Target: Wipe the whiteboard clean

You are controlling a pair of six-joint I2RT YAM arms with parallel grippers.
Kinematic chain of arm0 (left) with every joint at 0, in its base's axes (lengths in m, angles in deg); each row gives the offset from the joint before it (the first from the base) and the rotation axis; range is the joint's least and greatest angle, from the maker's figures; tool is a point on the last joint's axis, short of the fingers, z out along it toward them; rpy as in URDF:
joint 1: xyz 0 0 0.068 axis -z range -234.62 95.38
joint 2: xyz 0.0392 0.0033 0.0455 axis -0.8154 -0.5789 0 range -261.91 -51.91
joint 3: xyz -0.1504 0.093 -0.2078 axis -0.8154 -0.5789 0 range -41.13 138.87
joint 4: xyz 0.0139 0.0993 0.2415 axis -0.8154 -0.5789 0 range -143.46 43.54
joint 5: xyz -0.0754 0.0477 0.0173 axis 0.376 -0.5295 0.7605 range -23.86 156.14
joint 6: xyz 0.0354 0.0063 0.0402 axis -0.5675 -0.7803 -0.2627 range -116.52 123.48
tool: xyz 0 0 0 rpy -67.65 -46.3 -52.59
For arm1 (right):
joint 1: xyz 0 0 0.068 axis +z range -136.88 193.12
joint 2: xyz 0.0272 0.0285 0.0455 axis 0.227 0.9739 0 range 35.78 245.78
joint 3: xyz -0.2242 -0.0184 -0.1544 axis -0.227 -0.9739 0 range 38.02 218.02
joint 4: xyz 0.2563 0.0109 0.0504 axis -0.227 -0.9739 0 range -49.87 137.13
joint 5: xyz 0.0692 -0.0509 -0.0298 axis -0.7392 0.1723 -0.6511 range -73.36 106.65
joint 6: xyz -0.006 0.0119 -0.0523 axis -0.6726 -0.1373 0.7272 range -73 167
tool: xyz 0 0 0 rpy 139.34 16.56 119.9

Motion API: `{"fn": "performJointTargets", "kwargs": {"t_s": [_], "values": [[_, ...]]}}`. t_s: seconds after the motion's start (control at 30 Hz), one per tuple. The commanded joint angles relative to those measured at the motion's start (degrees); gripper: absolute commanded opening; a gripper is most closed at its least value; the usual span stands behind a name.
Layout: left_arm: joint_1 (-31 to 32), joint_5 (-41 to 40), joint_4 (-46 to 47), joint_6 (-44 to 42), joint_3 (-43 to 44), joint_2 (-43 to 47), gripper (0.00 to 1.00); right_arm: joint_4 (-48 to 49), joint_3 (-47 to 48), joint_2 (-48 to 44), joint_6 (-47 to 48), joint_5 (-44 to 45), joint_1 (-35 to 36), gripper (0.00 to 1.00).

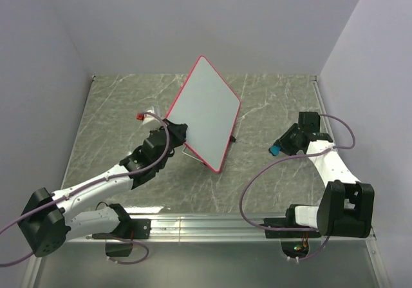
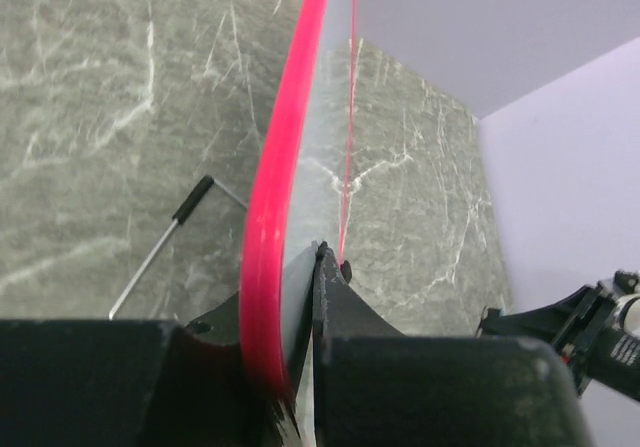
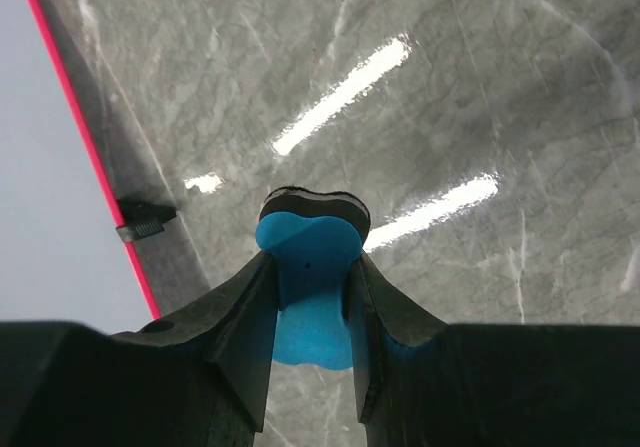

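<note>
Left gripper fingers are clamped on the red-pink frame of the whiteboard, one on each face; the board stands tilted over the middle of the marble table; right gripper fingers squeeze a blue eraser, well apart to the board's right.
</note>
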Motion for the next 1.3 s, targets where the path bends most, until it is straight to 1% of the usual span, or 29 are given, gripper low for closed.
{"fn": "performJointTargets", "kwargs": {"t_s": [0.0, 0.07, 0.13, 0.17, 0.27, 0.33, 0.4, 0.43, 0.47, 0.5, 0.53, 0.63, 0.67, 0.7, 0.8, 0.87, 0.97, 1.1, 1.17, 1.27], "values": [[2.8, -12.8, -26.5, -2.5, -2.8, -1.2, 0.00, 1.0, -0.7, -1.5, 1.2, -0.4, -0.4, 0.29], [3.4, -13.9, -28.3, -2.2, -2.8, 1.6, 0.00, 1.2, -1.2, -1.6, 1.5, -0.7, -0.4, 0.28], [3.4, -15.1, -29.1, -3.6, -2.5, 4.9, 0.00, 1.4, -1.7, -1.8, 1.7, -0.8, -0.4, 0.28], [3.4, -16.3, -31.1, -4.0, -1.7, 6.7, 0.00, 1.3, -1.9, -1.7, 2.0, -0.9, -0.4, 0.27], [3.4, -18.5, -35.7, -5.4, 0.7, 7.9, 0.00, 1.3, -2.3, -2.1, 2.1, -1.1, -0.4, 0.27], [3.4, -19.1, -39.1, -7.1, 2.8, 8.1, 0.00, 1.5, -2.8, -2.3, 2.1, -1.5, -0.4, 0.24], [3.4, -18.7, -39.2, -10.2, 3.5, 8.0, 0.00, 1.7, -3.1, -2.7, 2.1, -1.8, -0.4, 0.23], [3.4, -18.0, -37.2, -11.9, 3.1, 7.9, 0.00, 2.0, -3.5, -2.7, 2.0, -2.0, -0.4, 0.23], [3.4, -14.3, -35.4, -16.9, 2.9, 8.0, 0.00, 2.2, -3.8, -2.9, 1.8, -2.1, -0.5, 0.23], [3.4, -12.9, -33.8, -18.6, 2.8, 7.8, 0.00, 2.3, -3.9, -2.9, 1.7, -2.2, -0.4, 0.22], [3.4, -11.5, -33.3, -19.4, 3.0, 6.9, 0.00, 2.5, -4.3, -3.0, 1.6, -2.4, -0.5, 0.22], [3.4, -11.2, -33.5, -20.6, 3.8, 5.2, 0.00, 3.2, -5.2, -3.6, 1.3, -3.2, -0.4, 0.23], [3.4, -11.2, -33.1, -20.9, 3.7, 4.9, 0.00, 3.4, -5.7, -4.2, 1.0, -3.4, -0.4, 0.25], [3.4, -11.2, -32.7, -21.0, 3.4, 4.5, 0.00, 3.9, -6.4, -4.4, 0.8, -3.5, -0.4, 0.45], [3.5, -10.7, -31.3, -21.0, 2.3, 3.6, 0.00, 4.3, -7.5, -3.9, 0.6, -5.1, -0.4, 0.92], [3.9, -10.8, -31.0, -19.8, 1.8, 2.7, 0.00, 4.1, -7.7, -3.7, 0.7, -5.2, -0.5, 0.94], [6.2, -13.4, -32.0, -17.0, 2.0, 0.2, 0.00, 3.6, -7.8, -4.7, 1.2, -4.3, -0.6, 0.95], [10.8, -17.9, -35.8, -13.3, 3.7, -3.8, 0.00, 3.1, -7.4, -5.1, 1.8, -3.8, -0.9, 0.95], [12.0, -20.1, -37.7, -9.7, 4.2, -4.6, 0.00, 3.2, -7.7, -5.0, 1.9, -3.9, -1.0, 0.95], [13.3, -20.5, -38.7, -7.0, 3.8, -4.3, 0.00, 3.5, -8.4, -5.0, 1.8, -4.2, -1.2, 0.94]]}}
